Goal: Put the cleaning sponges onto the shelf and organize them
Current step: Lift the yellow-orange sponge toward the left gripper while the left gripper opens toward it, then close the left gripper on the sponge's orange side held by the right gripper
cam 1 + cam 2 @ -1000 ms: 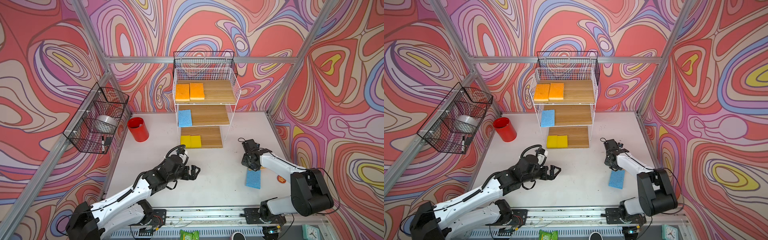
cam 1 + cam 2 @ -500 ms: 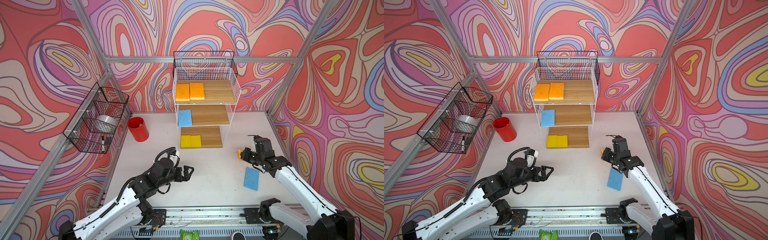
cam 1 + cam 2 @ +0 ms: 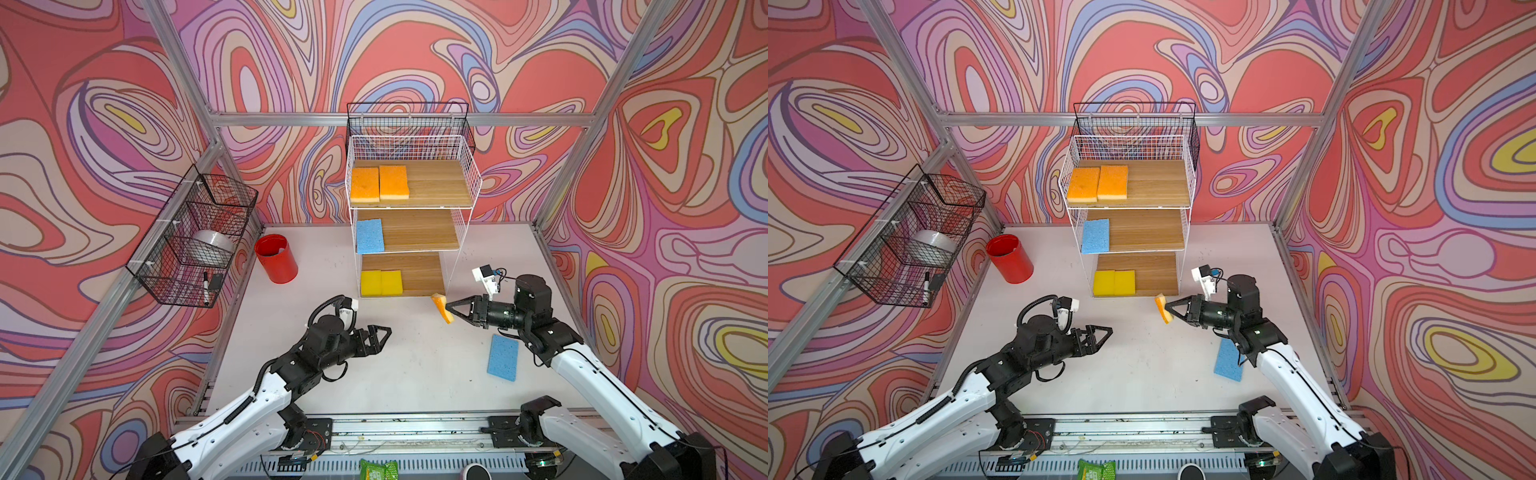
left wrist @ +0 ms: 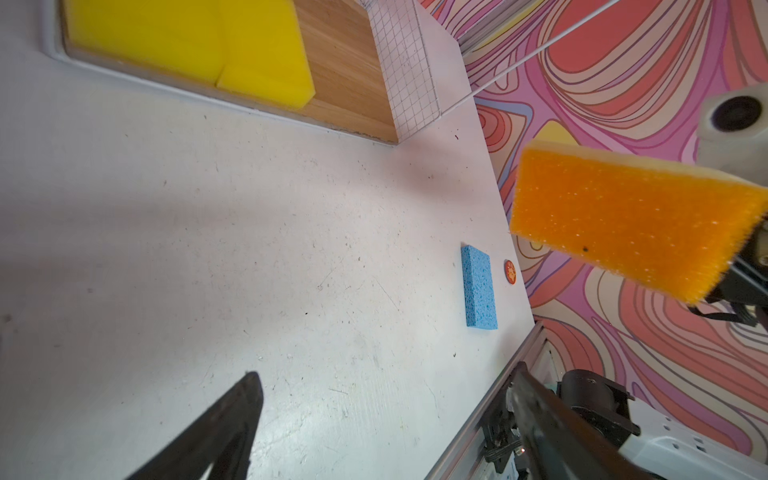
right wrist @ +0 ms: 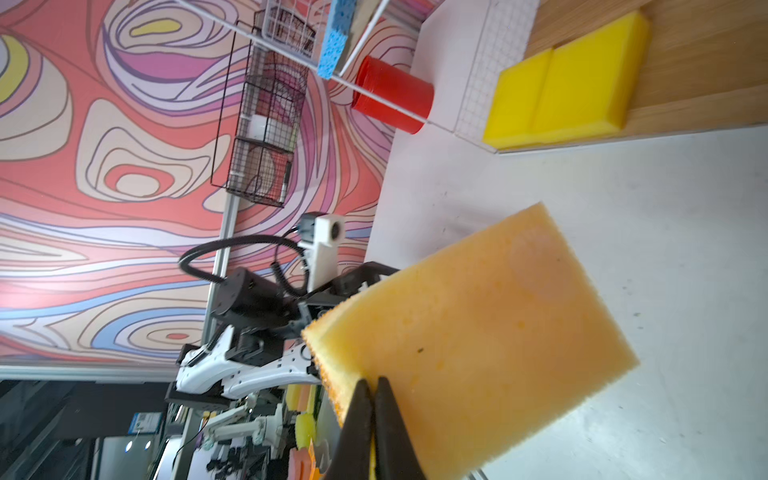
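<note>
**A:** Seven sponges. Where are they?

**B:** Five lie on the shelf (image 3: 469,183): two orange ones (image 3: 365,185) side by side at the left of its top board, one blue (image 3: 370,236) at the left of the middle board, and two yellow (image 3: 370,283) touching at the left of the bottom board.

**A:** And the other two?

**B:** The third orange sponge (image 3: 441,308) hangs on edge above the counter (image 3: 415,374), just in front of the shelf's right foot, clenched in the right jaws. The second blue sponge (image 3: 503,357) lies flat on the counter, farther out from the shelf, on that same side.

**A:** And the left jaws?

**B:** Spread wide, holding nothing, above the counter in front of the shelf.
</note>
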### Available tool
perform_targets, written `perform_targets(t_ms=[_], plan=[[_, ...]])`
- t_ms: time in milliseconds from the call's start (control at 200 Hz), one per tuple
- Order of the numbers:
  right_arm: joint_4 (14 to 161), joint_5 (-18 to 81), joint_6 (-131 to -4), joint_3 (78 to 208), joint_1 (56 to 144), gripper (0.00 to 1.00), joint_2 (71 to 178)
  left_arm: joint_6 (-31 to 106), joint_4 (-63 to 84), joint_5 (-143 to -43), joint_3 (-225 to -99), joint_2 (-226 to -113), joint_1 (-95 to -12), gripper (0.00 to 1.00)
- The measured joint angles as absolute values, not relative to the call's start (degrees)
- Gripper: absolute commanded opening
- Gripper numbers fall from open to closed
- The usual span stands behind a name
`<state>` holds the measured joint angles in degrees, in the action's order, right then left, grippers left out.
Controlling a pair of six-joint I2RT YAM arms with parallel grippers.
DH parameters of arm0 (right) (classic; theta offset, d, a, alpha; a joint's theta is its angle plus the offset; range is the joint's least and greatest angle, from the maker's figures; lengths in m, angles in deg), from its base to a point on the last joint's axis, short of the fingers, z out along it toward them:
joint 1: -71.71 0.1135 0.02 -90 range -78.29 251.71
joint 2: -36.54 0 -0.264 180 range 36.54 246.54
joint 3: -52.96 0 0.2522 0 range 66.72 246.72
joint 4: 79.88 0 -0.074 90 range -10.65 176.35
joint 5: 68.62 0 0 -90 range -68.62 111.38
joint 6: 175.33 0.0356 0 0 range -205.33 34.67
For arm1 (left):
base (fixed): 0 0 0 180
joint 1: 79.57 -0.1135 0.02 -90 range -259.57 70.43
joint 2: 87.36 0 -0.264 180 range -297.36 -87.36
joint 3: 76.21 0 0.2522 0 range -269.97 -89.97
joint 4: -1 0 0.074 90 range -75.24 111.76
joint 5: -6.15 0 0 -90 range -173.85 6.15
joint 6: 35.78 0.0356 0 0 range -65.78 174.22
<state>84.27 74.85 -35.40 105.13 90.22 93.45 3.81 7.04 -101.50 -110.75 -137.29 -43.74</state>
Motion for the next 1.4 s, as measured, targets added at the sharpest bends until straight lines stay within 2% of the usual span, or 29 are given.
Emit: perform_targets(t_ms=[240, 561, 801, 911, 1152, 1402], plan=[[91.7, 76.3, -33.8, 107.2, 97.4, 0.00, 100.4, 0.2, -8.0, -108.5, -111.4, -144.3, -48.8, 1.00], [105.4, 72.0, -34.7, 104.5, 101.2, 0.00, 101.4, -11.0, -30.0, -108.6, -109.6, -151.3, -48.9, 1.00], [120.2, 67.2, -34.6, 100.7, 106.3, 0.00, 108.5, -23.0, -43.9, -109.1, -107.9, -159.7, -48.9, 1.00], [125.6, 65.8, -35.0, 100.1, 106.7, 0.00, 109.8, -26.0, -44.4, -108.3, -107.7, -157.7, -48.7, 1.00], [133.4, 63.3, -37.2, 99.8, 107.0, 0.00, 110.5, -29.4, -38.7, -104.2, -107.1, -145.7, -48.0, 1.00], [139.7, 62.9, -37.3, 99.2, 107.2, 0.00, 113.5, -33.1, -35.6, -102.4, -105.8, -145.3, -47.6, 1.00]])
